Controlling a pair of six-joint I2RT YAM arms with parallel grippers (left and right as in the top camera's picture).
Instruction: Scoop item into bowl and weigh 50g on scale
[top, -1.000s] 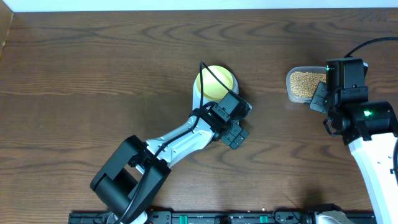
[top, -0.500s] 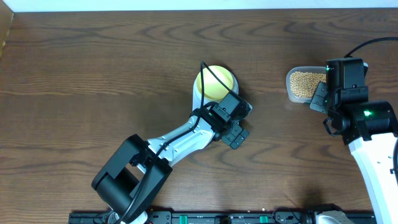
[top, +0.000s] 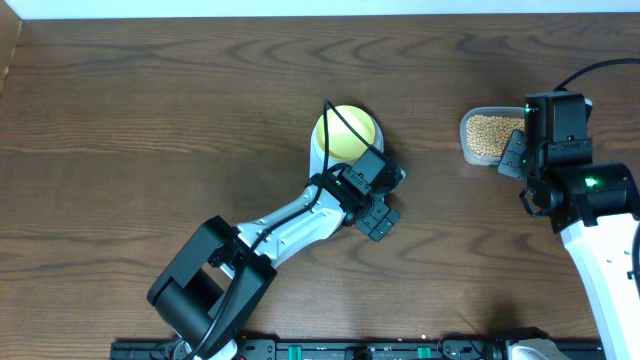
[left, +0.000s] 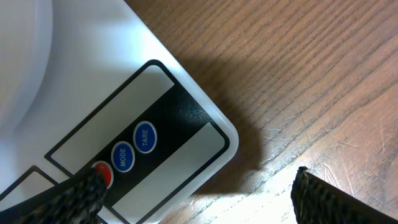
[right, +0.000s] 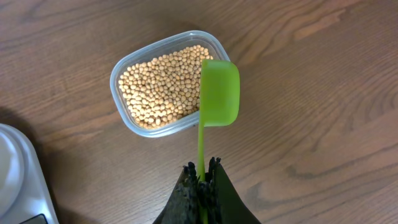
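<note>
Tan-yellow beans (right: 161, 87) fill a clear plastic tub (right: 155, 131) standing on the wooden table (right: 311, 50), well apart from the scale and to its right in the overhead view. The right gripper (right: 202, 180) is clamped tight on the thin handle of a green scoop (right: 219, 93), whose cup overlaps the tub's right rim; contact with the beans cannot be determined. The pale yellow bowl (top: 345, 132) rests on the white scale (left: 93, 74). The scale's control panel carries two blue oval buttons lettered MODE (left: 122, 157) and TARE (left: 144, 137), with a red button (left: 104, 174) beside MODE, partly hidden by one finger (left: 68, 193). The left gripper (left: 199, 199) is spread wide and holds nothing, positioned over the panel corner of the scale.
</note>
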